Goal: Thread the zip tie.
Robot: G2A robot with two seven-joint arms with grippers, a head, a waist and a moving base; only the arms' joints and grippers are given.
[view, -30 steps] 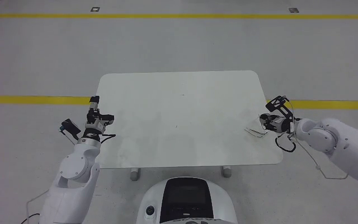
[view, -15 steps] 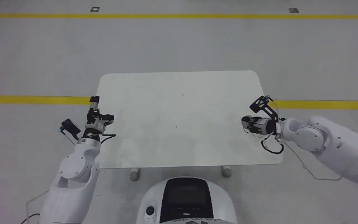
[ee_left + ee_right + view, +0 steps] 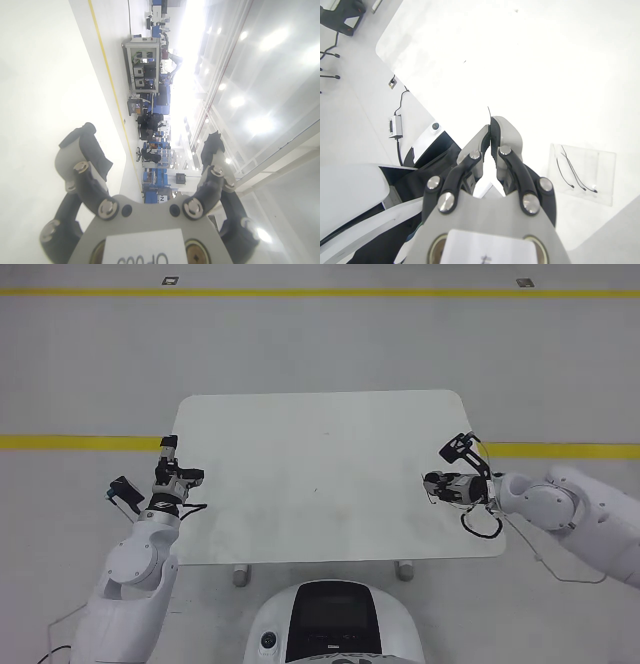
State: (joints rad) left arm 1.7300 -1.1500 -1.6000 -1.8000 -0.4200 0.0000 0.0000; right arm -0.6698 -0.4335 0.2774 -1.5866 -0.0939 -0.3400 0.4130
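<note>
— What do the arms look like?
— The left arm [image 3: 140, 564] and right arm [image 3: 575, 509] wear glossy white rounded shells; a thin black cable [image 3: 478, 530] loops beside the right hand [image 3: 491, 127].
— And that hand itself?
— Grey plate [image 3: 490, 215], black links [image 3: 517, 165], silver screws [image 3: 434, 182], ribbed black pads [image 3: 495, 133], white label [image 3: 490, 247].

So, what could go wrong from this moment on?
The right claw pinches the zip tie with only a short tip showing, so the thin tie could slip or twist. The left claw is open at the opposite edge of the table, so bringing them together may misalign.
</note>
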